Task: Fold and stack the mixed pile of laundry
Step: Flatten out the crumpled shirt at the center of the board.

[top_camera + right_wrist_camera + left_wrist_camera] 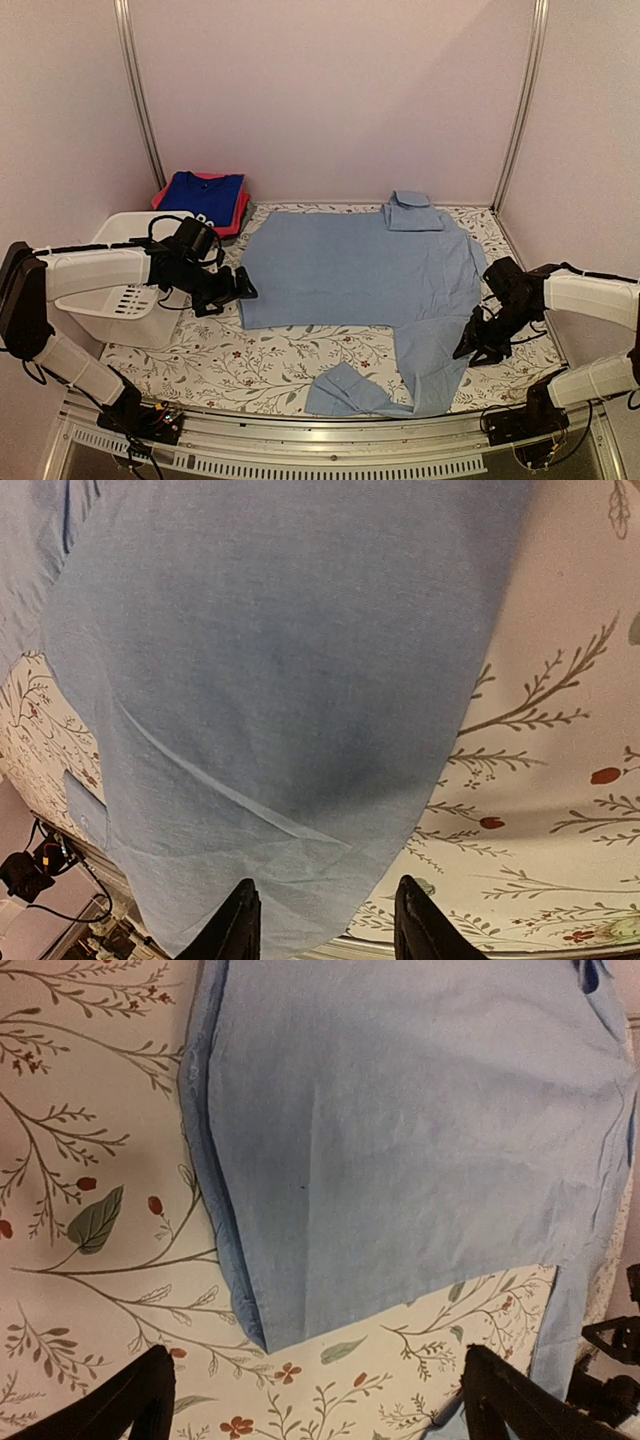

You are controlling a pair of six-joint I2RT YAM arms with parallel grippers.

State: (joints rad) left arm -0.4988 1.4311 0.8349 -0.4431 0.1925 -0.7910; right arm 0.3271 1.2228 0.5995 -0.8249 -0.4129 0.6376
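A large pale-blue button shirt (pixel 350 265) lies spread flat mid-table, collar (pixel 410 212) end at the right. One sleeve (pixel 430 360) trails toward the front, bending left to its cuff (pixel 340 390). My left gripper (pixel 243 288) hovers open at the shirt's left hem; in the left wrist view it (pixel 320 1415) straddles bare tablecloth just short of the shirt's corner (pixel 250 1330). My right gripper (pixel 472 348) is at the sleeve's right side. In the right wrist view its jaws (pixel 330 930) stand apart with the sleeve's edge (pixel 300 730) between them. A folded blue item with white print (pixel 205 192) rests on a pink-red one (pixel 240 215) at the back left.
A white slotted basket (pixel 130 295) stands at the left under my left arm. The floral tablecloth (pixel 250 360) covers the table. Metal frame posts (pixel 140 100) rise at the back corners, and the metal front rail (pixel 330 435) runs just beyond the cuff.
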